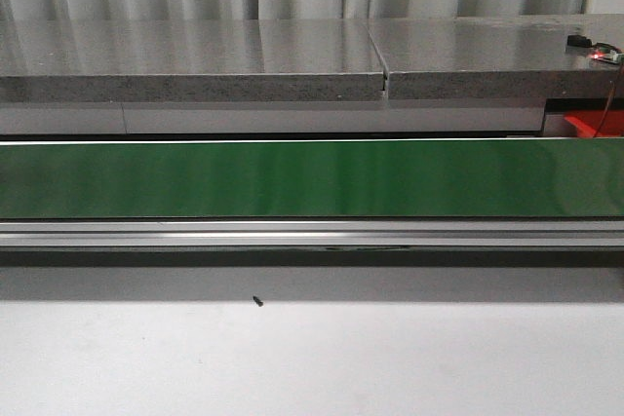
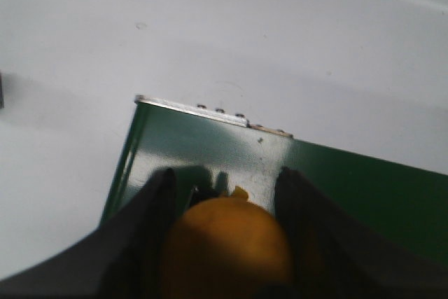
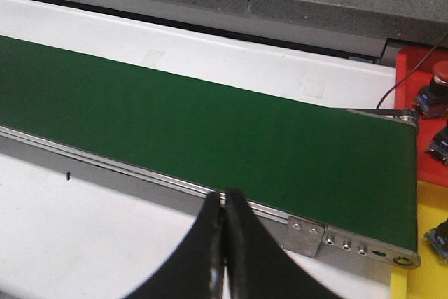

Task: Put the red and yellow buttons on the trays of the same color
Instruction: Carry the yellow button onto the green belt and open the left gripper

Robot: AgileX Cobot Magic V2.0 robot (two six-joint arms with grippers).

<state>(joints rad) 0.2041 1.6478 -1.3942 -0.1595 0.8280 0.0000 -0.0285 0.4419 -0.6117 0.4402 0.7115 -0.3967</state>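
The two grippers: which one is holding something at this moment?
The left gripper: a yellow button sits between its spread fingers, above the green belt. The right gripper has its fingers pressed together with nothing between.

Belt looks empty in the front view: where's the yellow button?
In the left wrist view, the round yellow button sits between the left gripper fingers, over the end of the green conveyor belt.

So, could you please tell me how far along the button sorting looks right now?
Partly done: a red button already sits on the red tray beyond the belt's end, and another item lies at the edge of the yellow tray. In hand: the left gripper is shut on a yellow button above the green belt. Left: setting it on the yellow tray. The right gripper is shut and empty.
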